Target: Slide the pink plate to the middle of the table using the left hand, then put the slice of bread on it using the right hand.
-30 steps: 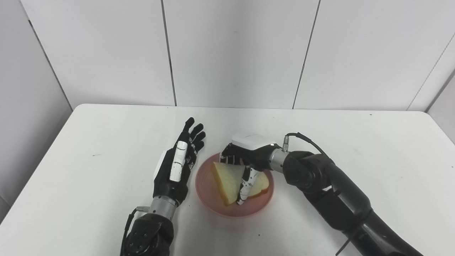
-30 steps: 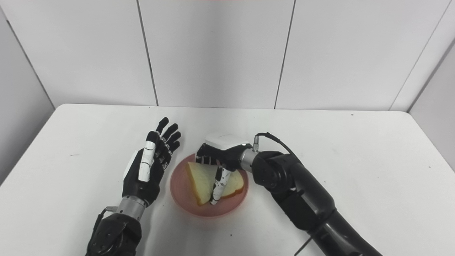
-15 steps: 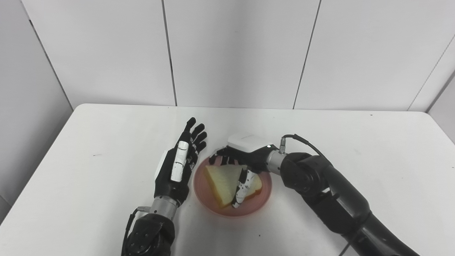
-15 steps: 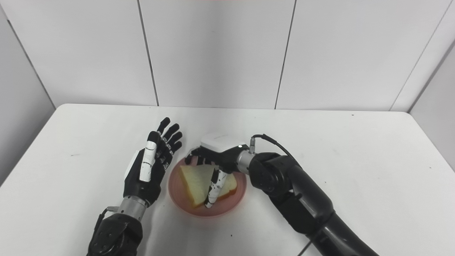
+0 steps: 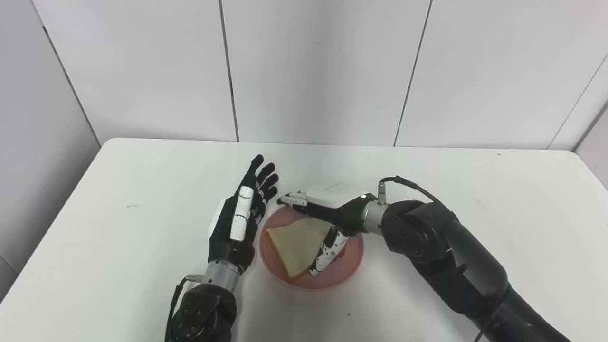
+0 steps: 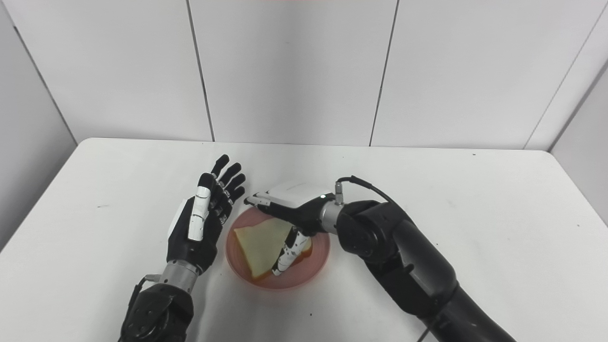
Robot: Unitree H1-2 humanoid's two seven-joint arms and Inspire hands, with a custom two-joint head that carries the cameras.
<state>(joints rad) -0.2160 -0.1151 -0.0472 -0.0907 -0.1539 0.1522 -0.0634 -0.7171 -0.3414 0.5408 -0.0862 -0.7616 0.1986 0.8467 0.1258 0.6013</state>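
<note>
— Bread (image 5: 297, 241) first: where is the slice?

— It lies on the pink plate (image 5: 351, 263), a pale wedge with its point toward the near edge of the desk (image 5: 118, 190). Its left part is bare and in full sight; its right part is under my right hand (image 5: 327, 209).

— And the plate?

— It sits on the desk about midway between the left and right edges, nearer the near edge than the far one. Its rim shows all along the near side and on the right.

— Is your right hand gripping the bread?

— My right hand is over the far right part of the plate, back upward, fingers (image 5: 290, 198) stretched out toward the left above the plate's far rim. They are spread, not curled. My thumb (image 5: 325, 251) points down and rests against the right side of the slice. I cannot tell whether the fingers above touch the bread, but nothing is pinched between them and the thumb, so I call the hand unclenched and holding nothing.

— Your left hand?

— My left hand (image 5: 237, 223) stands just beside the plate's left rim, on edge, fingers straight and pointing toward the far edge of the desk. It holds nothing and its fingers are apart. Whether it touches the rim I cannot say; in the right eye view a thin strip of desk seems to show between them.

— Anything else on the desk?

— Only a few small dark specks (image 5: 348, 314) on the white top.
</note>
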